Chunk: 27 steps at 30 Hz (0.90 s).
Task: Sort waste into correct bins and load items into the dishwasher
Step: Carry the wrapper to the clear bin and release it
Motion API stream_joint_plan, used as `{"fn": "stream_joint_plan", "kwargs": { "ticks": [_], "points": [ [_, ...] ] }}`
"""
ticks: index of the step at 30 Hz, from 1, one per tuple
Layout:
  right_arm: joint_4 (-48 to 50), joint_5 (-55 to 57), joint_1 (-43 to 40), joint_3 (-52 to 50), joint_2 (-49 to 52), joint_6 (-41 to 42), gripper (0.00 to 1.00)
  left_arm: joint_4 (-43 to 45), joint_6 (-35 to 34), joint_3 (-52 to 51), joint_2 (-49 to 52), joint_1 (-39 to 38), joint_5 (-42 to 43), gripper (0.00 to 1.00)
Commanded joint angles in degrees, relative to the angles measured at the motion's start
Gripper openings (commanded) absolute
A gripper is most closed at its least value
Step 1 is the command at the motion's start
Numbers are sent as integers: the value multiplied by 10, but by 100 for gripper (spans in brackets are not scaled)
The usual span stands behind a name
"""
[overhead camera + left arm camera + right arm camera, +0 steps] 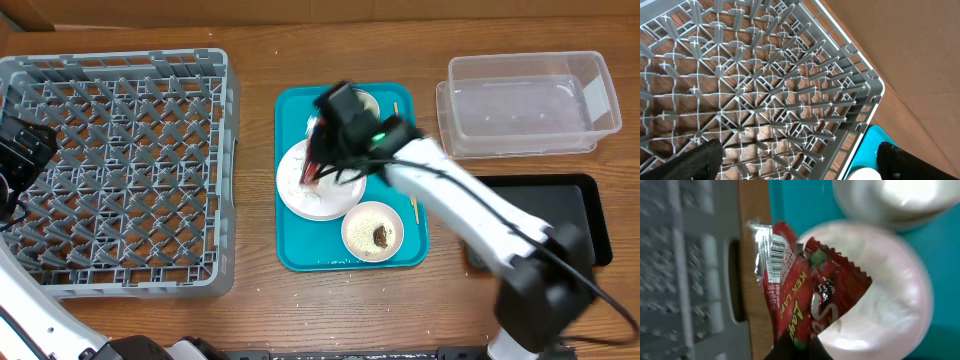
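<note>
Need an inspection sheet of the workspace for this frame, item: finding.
Surface: wooden table.
Job's things: grey dish rack, no dishes seen in it. The teal tray carries the plate, a bowl with a brown lump, a second bowl and chopsticks. The clear tub and black tray are to the right.
Clutter: nothing seen.
Grippers: left gripper open above the rack; right gripper shut on the red wrapper held up above the plate.
Cables: black cable along the right arm.
Surroundings: nothing seen.
</note>
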Motion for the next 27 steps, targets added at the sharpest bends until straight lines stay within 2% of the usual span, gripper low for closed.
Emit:
{"fn": "stream_joint_plan", "kwargs": {
  "ticks": [1,8,12,13,14,15,16,17,18,21,25,27],
  "points": [
    [-21,75,-94,50,-88,-17,4,0,-8,12,-4,-1,-3,100],
    [-33,73,-295,44,-95,43,4,0,-8,12,-4,-1,-3,100],
    [-23,72,-360,43,-59,74,4,0,-8,12,-4,-1,-3,100],
    [-15,72,-371,43,-48,73,7,0,-8,12,-4,-1,-3,100],
    [-4,70,-381,43,-36,71,14,0,-8,12,-4,-1,-3,100],
    [5,69,-388,43,-26,66,31,0,-8,12,-4,-1,-3,100],
    [11,67,-394,43,-18,58,54,0,-8,12,-4,-1,-3,100],
    [19,55,-400,43,-9,34,94,0,-8,12,-4,-1,-3,100],
    [22,37,-402,43,-5,13,100,0,-8,12,-4,-1,-3,100],
    [24,-36,-402,44,-8,-34,100,0,-8,12,-4,-1,-3,100],
    [27,-238,-377,44,-17,-118,99,0,-8,12,-4,-1,-3,100],
    [14,-286,-346,43,-17,-149,98,0,-8,12,-4,-1,-3,100]
  ]
}}
